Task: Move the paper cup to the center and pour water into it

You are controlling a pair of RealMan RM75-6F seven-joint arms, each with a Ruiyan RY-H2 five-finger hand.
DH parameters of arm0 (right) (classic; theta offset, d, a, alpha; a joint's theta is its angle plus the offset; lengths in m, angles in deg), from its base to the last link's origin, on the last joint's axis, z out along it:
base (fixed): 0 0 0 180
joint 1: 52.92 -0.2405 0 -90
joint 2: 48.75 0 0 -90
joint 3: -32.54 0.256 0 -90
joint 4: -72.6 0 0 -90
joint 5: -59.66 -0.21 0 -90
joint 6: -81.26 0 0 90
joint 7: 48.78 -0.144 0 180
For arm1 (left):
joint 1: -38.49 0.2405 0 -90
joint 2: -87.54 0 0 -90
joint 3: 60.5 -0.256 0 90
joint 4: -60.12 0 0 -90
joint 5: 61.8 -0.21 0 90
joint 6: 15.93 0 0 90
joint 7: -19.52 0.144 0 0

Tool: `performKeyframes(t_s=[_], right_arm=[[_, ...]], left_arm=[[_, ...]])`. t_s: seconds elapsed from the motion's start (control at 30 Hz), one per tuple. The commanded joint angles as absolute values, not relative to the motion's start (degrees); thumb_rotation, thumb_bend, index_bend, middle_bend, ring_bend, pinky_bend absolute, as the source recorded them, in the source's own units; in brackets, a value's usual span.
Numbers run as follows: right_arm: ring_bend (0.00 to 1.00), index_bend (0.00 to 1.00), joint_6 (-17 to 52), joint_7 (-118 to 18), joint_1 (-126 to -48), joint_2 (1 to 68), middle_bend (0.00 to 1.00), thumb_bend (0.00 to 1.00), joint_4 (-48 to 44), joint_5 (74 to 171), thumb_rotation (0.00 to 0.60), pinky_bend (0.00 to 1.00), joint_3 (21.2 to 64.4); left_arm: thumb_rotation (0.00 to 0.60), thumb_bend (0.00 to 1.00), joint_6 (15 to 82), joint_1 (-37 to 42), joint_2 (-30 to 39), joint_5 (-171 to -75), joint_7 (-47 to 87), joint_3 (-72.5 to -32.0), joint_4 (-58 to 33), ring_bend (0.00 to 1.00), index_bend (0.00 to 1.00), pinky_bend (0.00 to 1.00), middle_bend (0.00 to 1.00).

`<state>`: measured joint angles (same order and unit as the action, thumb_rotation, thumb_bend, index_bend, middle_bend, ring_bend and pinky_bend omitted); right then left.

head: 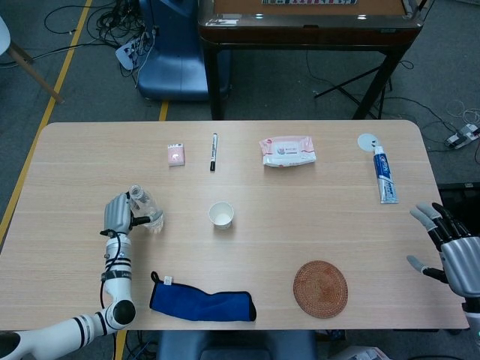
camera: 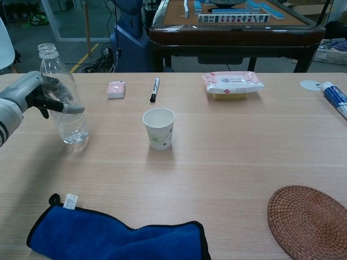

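Desk [head: 315, 217] carries everything. Left robot hand [camera: 30, 97] wraps the uncapped water bottle [camera: 60, 95], fingers closed round its middle – bottle left of the paper cup [camera: 159, 128], well apart. Cup sits upright near desk centre, printed leafy pattern, no readable text. Right robot hand [head: 450, 247] far right of the cup, fingers spread, holding nothing. To do it well – probably carry the bottle level, tilt slowly over the rim. No brand legible.
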<state>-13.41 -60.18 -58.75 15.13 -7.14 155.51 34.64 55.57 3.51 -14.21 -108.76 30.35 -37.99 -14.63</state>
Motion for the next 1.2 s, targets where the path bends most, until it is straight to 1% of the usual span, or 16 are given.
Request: performKeyframes(t_s=[0.03, 0.2, 0.37, 0.5, 0.63, 0.77, 0.9, 1.2], right_arm=[[0.08, 0.18, -13.5, -60.1, -58.7, 15.1, 0.16, 0.0, -7.2, 155.6, 0.6, 0.32, 34.6], [0.08, 0.18, -13.6, -60.0, -58.6, 15.0, 0.16, 0.0, -7.4, 156.0, 0.6, 0.32, 34.4], [0.08, 0.18, -13.8, -60.1, -58.5, 14.8, 0.16, 0.0, -7.5, 156.4, 0.6, 0.32, 34.3], [0.08, 0.18, -14.0, -60.3, -58.3, 14.7, 0.16, 0.0, -7.5, 156.5, 0.6, 0.32, 34.3], [0.08, 0.18, -14.2, -60.6, -58.2, 14.5, 0.16, 0.0, -7.6, 156.5, 0.6, 0.32, 34.3], [0.08, 0.18, -14.2, -60.8, -58.1, 14.4, 0.16, 0.0, -7.6, 156.3, 0.6, 0.32, 34.4], [0.08, 0.18, -14.1, -61.2, -58.1, 14.1, 0.16, 0.0, -7.6, 156.2, 0.6, 0.32, 34.5], [0.08, 0.18, -13.9, -62.1, -58.0, 13.8, 0.16, 0.0, -7.6, 155.8, 0.6, 0.32, 34.6]], left_arm=[[0.6, 0.06, 57.1, 2.9, -12.4, -109.8, 36.1, -38.8, -18.4, 0.58, 0.71, 0.6, 0.75], [0.6, 0.06, 58.9, 1.6, -10.3, -111.0, 44.0, -39.6, -23.6, 0.58, 0.72, 0.6, 0.75], [0.6, 0.06, 59.5, -0.1, -8.9, -112.5, 51.2, -41.1, -26.4, 0.58, 0.72, 0.6, 0.75], [0.6, 0.06, 59.6, -1.5, -8.6, -114.0, 56.0, -42.5, -26.9, 0.58, 0.72, 0.61, 0.76], [0.6, 0.06, 59.4, -3.5, -8.7, -115.9, 61.9, -44.2, -25.2, 0.59, 0.72, 0.61, 0.77], [0.6, 0.06, 59.0, -5.2, -8.9, -113.3, 67.2, -43.2, -25.7, 0.59, 0.72, 0.61, 0.77], [0.6, 0.06, 58.8, -7.1, -9.3, -108.6, 73.5, -41.9, -27.0, 0.59, 0.72, 0.61, 0.77], [0.6, 0.06, 62.1, -10.7, -11.1, -101.2, 85.6, -41.4, -28.4, 0.59, 0.72, 0.61, 0.77]])
